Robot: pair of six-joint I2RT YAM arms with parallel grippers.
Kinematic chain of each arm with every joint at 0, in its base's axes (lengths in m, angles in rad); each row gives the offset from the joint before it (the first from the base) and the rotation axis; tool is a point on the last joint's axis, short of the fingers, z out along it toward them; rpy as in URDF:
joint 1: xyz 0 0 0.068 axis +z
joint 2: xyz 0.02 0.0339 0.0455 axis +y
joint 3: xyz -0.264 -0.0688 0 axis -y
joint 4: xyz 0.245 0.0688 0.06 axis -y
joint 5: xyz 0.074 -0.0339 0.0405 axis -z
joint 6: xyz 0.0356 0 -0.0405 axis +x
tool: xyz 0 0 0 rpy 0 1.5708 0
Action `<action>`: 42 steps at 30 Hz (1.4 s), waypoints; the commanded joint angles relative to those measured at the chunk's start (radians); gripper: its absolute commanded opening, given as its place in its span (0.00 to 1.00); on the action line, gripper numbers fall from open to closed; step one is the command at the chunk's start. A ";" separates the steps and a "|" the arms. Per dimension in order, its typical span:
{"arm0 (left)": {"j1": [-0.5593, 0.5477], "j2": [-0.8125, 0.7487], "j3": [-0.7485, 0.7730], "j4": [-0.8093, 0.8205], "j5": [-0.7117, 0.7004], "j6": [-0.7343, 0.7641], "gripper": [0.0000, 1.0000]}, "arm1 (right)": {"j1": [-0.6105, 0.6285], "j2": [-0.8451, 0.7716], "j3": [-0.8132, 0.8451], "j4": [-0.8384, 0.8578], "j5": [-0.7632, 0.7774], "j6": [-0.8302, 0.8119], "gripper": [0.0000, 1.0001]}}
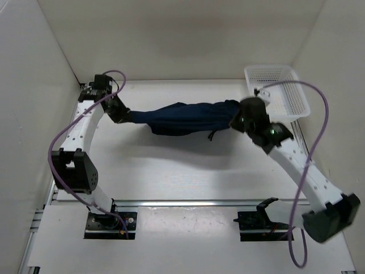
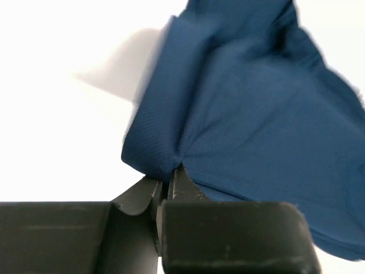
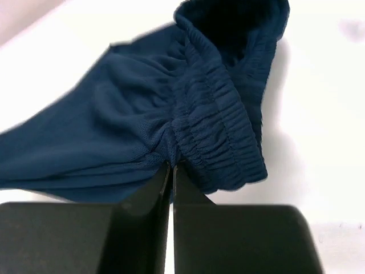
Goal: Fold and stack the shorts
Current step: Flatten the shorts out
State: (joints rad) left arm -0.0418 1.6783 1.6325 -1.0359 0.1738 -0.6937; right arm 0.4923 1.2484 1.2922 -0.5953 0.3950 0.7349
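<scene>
The dark navy shorts [image 1: 185,119] hang stretched in a sagging band between my two grippers, above the far half of the table. My left gripper [image 1: 126,116] is shut on the leg-hem end [image 2: 171,142]. My right gripper [image 1: 235,121] is shut on the gathered elastic waistband [image 3: 219,131]. A thin dark drawstring [image 1: 212,136] dangles below the right end of the shorts. Both pairs of jaws are pressed together with fabric pinched at their tips [image 2: 169,171] [image 3: 171,166].
A white plastic mesh basket [image 1: 278,91] stands at the far right corner, just behind my right arm. White walls close in the table on the left, back and right. A metal rail [image 1: 188,202] runs along the near edge.
</scene>
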 commanded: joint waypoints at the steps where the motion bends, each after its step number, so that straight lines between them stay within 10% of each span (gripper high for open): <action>1: 0.002 -0.124 -0.261 0.003 -0.039 0.017 0.10 | 0.066 -0.147 -0.350 -0.023 0.087 0.030 0.00; 7: -0.021 -0.193 -0.563 0.086 0.006 0.006 0.60 | 0.163 -0.366 -0.700 -0.124 -0.001 0.377 0.67; 15: 0.012 -0.241 -0.572 0.054 -0.088 0.008 0.70 | 0.161 -0.339 -0.624 -0.255 0.018 0.494 0.64; 24: 0.034 -0.131 -0.683 0.174 0.001 -0.023 0.96 | 0.060 -0.233 -0.691 -0.014 -0.246 0.477 0.85; 29: 0.034 -0.034 -0.648 0.204 -0.017 -0.023 0.93 | -0.059 -0.201 -0.702 0.052 -0.327 0.440 0.85; 32: 0.014 0.013 -0.648 0.217 -0.017 -0.032 0.76 | -0.098 -0.146 -0.691 0.072 -0.360 0.416 0.82; 37: 0.005 0.047 -0.628 0.226 -0.017 -0.041 0.13 | -0.107 -0.023 -0.613 0.104 -0.360 0.396 0.73; 42: 0.005 0.047 -0.628 0.226 -0.017 -0.041 0.11 | -0.107 0.101 -0.530 0.083 -0.303 0.385 0.64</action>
State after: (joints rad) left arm -0.0349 1.7256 0.9863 -0.8486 0.1665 -0.7311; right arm 0.3920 1.3121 0.6922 -0.5301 0.0643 1.1408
